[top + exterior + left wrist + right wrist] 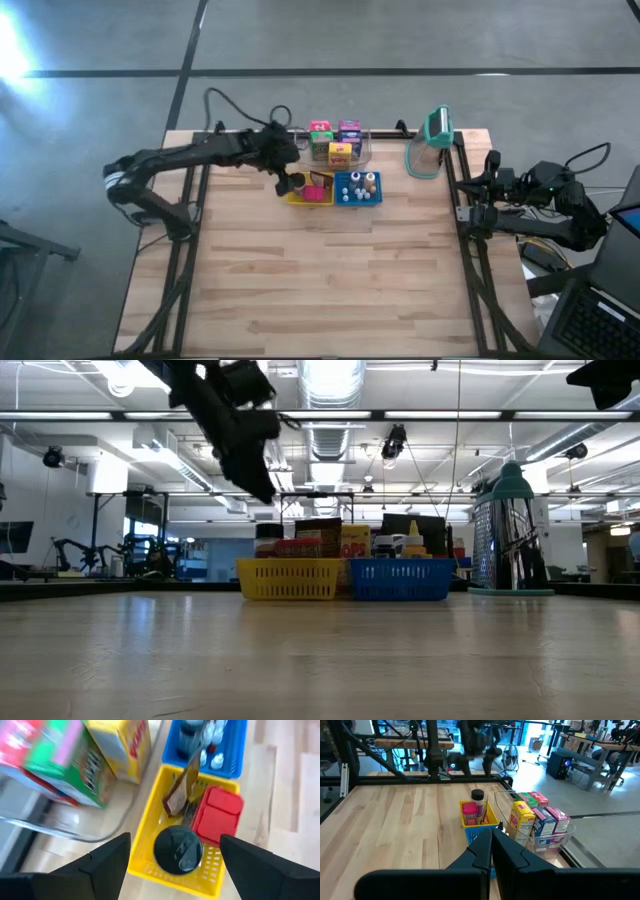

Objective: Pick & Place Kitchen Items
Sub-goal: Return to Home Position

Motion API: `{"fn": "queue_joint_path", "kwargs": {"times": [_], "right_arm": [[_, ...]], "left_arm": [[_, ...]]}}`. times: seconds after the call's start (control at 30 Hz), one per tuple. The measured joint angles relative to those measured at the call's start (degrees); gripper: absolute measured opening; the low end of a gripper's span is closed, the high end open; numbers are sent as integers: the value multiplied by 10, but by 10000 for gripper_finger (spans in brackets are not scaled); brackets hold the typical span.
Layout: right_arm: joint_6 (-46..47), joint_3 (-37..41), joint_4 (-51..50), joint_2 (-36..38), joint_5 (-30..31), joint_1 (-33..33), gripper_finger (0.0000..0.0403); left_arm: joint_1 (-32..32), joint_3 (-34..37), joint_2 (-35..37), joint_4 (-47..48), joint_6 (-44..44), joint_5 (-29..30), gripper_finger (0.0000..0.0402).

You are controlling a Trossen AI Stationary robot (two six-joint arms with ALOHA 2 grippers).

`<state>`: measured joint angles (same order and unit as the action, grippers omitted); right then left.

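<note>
**Left gripper** [175, 840], fingers apart and empty, hovers over the yellow bin [150, 827]. The bin holds a dark-capped bottle [177, 851], a red box [217, 815] and an upright pack [181, 792]. The blue bin [235, 755] sits just to its right.

**Right gripper** [491, 845], fingers together, waits at the table's right edge.

**Likely hazard:** on a low retreat a finger could clip the pack or the bin rim, tipping the pack or dragging the bin. A swing to the far side could strike the cartons [335, 140].

**Hidden:** the bottle's body lies beneath its cap, and the labels cannot be read.
</note>
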<state>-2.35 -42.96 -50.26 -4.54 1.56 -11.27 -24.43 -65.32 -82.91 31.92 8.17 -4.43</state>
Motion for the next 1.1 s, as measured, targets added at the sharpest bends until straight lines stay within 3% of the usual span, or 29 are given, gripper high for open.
{"fn": "queue_joint_path", "kwargs": {"times": [0.13,0.37,0.6,0.97,1.03,1.1], "right_arm": [[0,0,0,0,0,0,8],[0,0,0,0,0,0,8],[0,0,0,0,0,0,8],[0,0,0,0,0,0,8],[0,0,0,0,0,0,8],[0,0,0,0,0,0,8]], "left_arm": [[3,11,72,-12,-15,0,307],[49,122,175,-220,-55,-21,274],[93,175,234,-337,-120,-8,229],[226,209,248,-326,-117,155,106],[238,210,249,-321,-100,161,86],[240,211,253,-321,-71,123,73]]}}
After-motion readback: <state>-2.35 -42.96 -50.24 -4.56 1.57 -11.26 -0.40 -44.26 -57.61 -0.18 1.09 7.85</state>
